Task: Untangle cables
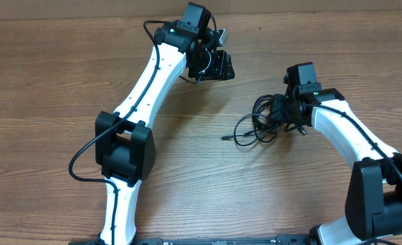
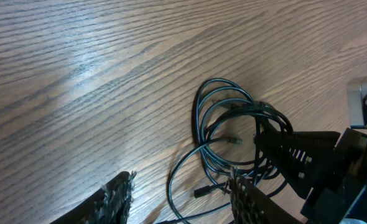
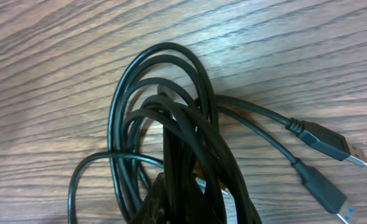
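Note:
The cables (image 1: 259,122) lie as a tangle of thin black loops on the wooden table, right of centre, with a small plug end (image 1: 225,137) trailing to the left. My right gripper (image 1: 281,114) sits at the tangle's right side. In the right wrist view it (image 3: 190,196) is shut on a bunch of strands of the cables (image 3: 165,99), and two USB plugs (image 3: 333,143) stick out to the right. My left gripper (image 1: 218,68) hangs open up and to the left of the tangle. Its fingers (image 2: 115,199) frame the cables (image 2: 233,130) from a distance, holding nothing.
The table is bare wood (image 1: 65,75). Thicker black wires run along the left arm (image 1: 85,153). The right gripper's black body (image 2: 314,162) shows in the left wrist view beside the tangle.

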